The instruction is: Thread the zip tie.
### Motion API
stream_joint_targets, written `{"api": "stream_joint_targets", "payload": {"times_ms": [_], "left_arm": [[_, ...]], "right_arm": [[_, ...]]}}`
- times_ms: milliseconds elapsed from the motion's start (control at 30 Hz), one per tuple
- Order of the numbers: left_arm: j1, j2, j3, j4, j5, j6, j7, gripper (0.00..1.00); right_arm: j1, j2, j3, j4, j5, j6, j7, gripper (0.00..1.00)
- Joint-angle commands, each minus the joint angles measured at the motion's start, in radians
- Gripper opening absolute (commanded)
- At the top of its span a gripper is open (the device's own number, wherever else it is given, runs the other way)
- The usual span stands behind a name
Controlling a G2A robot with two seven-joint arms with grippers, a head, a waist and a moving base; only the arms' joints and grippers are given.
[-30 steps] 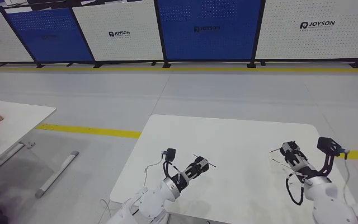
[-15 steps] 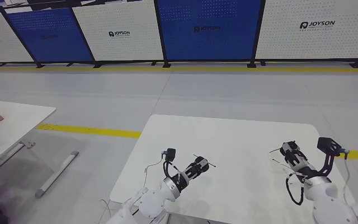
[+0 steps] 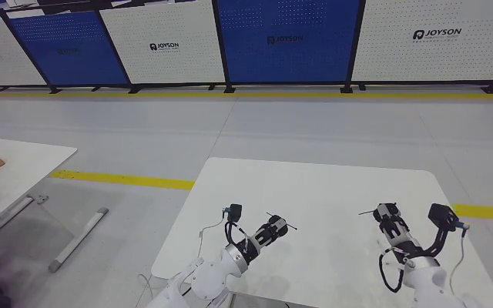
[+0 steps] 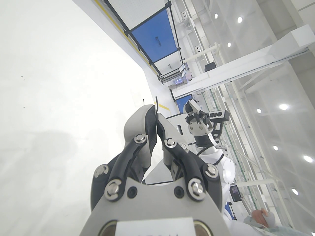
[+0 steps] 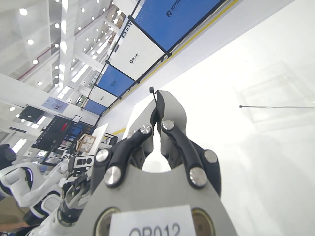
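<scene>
My left gripper (image 3: 277,225) sits near the table's front edge, shut on a thin black zip tie strip (image 4: 156,102) that pokes out past its fingertips (image 4: 150,114). My right gripper (image 3: 382,212) is over the right part of the table, well apart from the left one. It is shut on a black zip tie (image 5: 153,94) whose small square head (image 5: 151,90) sticks out beyond its pads. The left wrist view shows the right gripper (image 4: 192,109) farther off.
The white table (image 3: 323,192) is bare between the two arms. Another black zip tie (image 5: 270,107) lies flat on it beside the right gripper, on what looks like a faint clear sheet. A second white table (image 3: 23,165) stands at the far left.
The right arm has shifted left and a little toward the front edge, carrying its zip tie. The left arm has stayed still.
</scene>
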Motion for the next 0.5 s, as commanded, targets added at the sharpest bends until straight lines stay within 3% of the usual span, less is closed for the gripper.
{"api": "stream_joint_targets", "payload": {"times_ms": [0,333,400,467], "left_arm": [[0.0,0.0,0.0,0.0,0.0,0.0,0.0,0.0],[-0.001,0.0,0.001,0.0,0.0,0.0,0.0,0.0],[-0.017,-0.005,0.011,0.005,-0.006,0.014,0.009,0.0],[-0.043,-0.01,0.028,0.015,0.05,0.04,0.052,0.0]], "right_arm": [[-0.016,-0.01,-0.037,0.0,-0.03,0.0,-0.053,0.0],[-0.016,-0.013,-0.044,0.003,-0.036,0.0,-0.06,0.0],[-0.016,-0.013,-0.044,0.003,-0.036,0.0,-0.06,0.0],[-0.016,-0.013,-0.044,0.003,-0.036,0.0,-0.06,0.0]]}}
